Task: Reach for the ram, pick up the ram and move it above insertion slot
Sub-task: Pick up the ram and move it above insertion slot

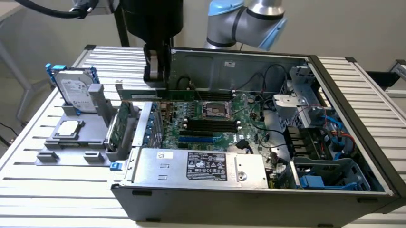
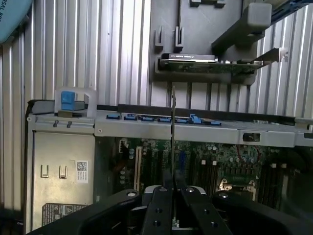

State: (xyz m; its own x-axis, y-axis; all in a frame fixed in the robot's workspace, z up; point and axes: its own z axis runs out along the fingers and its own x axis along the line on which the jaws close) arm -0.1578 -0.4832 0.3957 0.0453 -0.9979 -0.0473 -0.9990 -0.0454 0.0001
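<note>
Ram [image 1: 142, 94]: thin green stick, clamped edge-on between the gripper's [image 2: 172, 196] jaws, held above the motherboard [image 1: 209, 118], at its ten o'clock corner. Judged light, stiff, fragile; best gripped mid-length by flat faces, clear of contacts.

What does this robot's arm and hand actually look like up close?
The arm is silver metal tubing with pale blue joint caps. Its hand is matte black, with two flat black fingers studded with small screw holes. A thick black cable loops overhead.
</note>
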